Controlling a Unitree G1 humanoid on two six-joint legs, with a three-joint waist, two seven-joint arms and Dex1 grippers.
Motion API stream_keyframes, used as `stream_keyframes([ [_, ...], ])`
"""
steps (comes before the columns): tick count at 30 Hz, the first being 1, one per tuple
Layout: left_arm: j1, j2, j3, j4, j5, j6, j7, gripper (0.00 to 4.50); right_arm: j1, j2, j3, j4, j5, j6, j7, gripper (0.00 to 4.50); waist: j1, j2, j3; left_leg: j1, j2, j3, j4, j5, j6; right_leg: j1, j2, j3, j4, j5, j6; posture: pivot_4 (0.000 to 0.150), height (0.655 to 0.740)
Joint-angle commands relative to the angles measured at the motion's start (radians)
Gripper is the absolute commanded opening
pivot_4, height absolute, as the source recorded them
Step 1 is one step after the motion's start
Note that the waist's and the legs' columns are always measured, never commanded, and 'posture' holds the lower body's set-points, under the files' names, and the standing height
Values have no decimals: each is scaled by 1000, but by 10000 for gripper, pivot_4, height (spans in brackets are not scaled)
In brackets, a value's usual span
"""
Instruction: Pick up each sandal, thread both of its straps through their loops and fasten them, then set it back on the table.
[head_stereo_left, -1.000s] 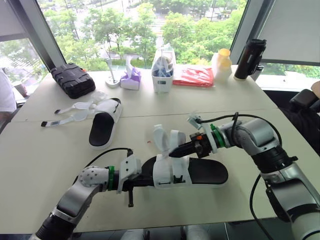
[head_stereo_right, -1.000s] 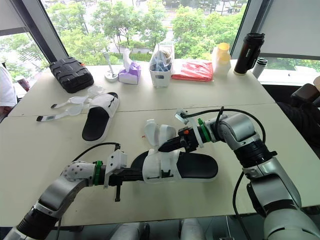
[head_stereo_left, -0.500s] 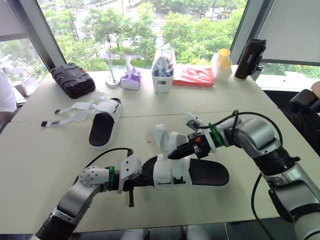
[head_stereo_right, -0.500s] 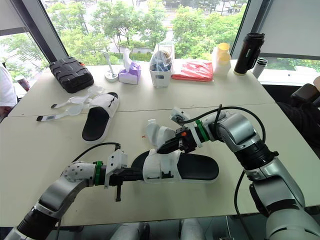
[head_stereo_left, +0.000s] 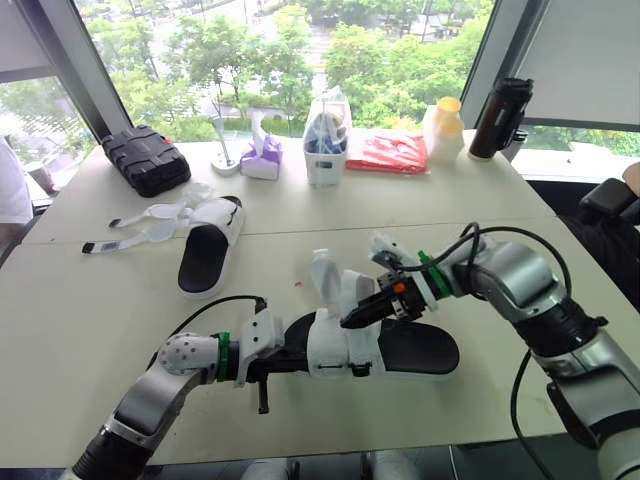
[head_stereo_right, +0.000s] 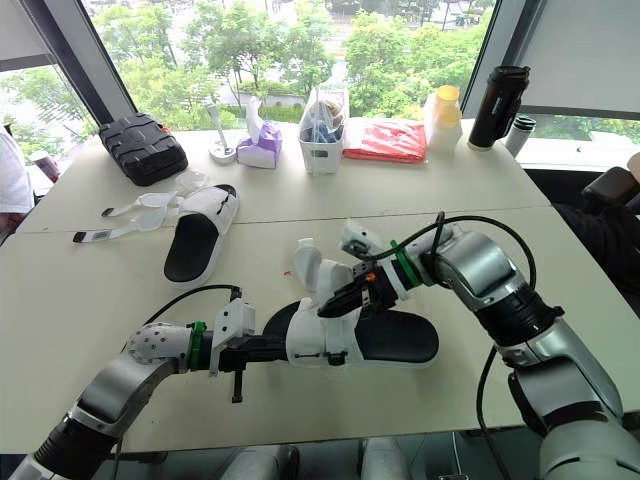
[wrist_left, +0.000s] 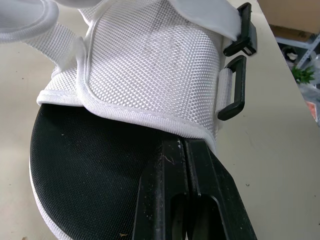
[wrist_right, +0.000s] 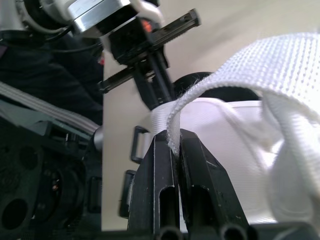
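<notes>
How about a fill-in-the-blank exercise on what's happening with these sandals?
The right pincer is shut on a white ____ of the near sandal.
The left pincer is shut over that sandal's black ____.
The other sandal lies on the robot's ____ side.
Missing: strap; sole; left.

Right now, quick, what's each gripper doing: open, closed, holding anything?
Left gripper: shut over the toe end of the near sandal.
Right gripper: shut on that sandal's white strap.
</notes>
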Motion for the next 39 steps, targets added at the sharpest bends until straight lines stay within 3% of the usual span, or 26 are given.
stream_keyframes([
  [1,15,-2,-32,12,23,23,6,0,17,-27,-12,-55,6,-7,10,831,0,0,0,0,0,0,0,0,0,0,0,0,0,0,0,1500,7400],
  [7,15,-3,-32,11,21,27,7,0,73,-46,-10,-110,-6,-33,-3,831,0,0,0,0,0,0,0,0,0,0,0,0,0,0,0,1500,7400],
  [8,16,-4,-33,10,20,28,8,0,79,-47,-10,-113,-10,-38,-6,3242,0,0,0,0,0,0,0,0,0,0,0,0,0,0,0,1500,7400],
  [10,16,-4,-33,10,20,28,8,0,89,-56,-7,-123,-18,-51,-3,9882,0,0,0,0,0,0,0,0,0,0,0,0,0,0,0,1500,7400],
  [17,17,-7,-38,13,23,25,9,0,91,-123,-61,-158,-20,-63,-9,44644,1,0,0,1,0,0,0,0,0,1,0,0,0,0,0,1500,7400],
  [22,18,-8,-39,17,28,17,8,0,138,-264,-203,-232,65,-8,11,44644,2,0,0,0,0,0,0,0,1,0,0,0,-2,0,1,1500,7400],
  [27,16,-13,-45,30,36,9,8,0,312,-351,-388,-306,234,123,9,44644,4,0,0,-1,0,0,0,-1,1,0,0,-1,-2,-1,2,1500,7400],
  [34,6,-22,-50,46,40,3,8,0,536,-316,-437,-398,316,177,-106,44644,6,0,0,0,0,1,0,-1,1,2,-1,0,-2,-2,2,1500,7400],
  [39,0,-22,-51,49,41,4,4,0,574,-220,-385,-392,317,182,-207,44644,5,0,0,1,0,1,0,-1,1,3,-1,0,-2,-2,3,1500,7400],
])
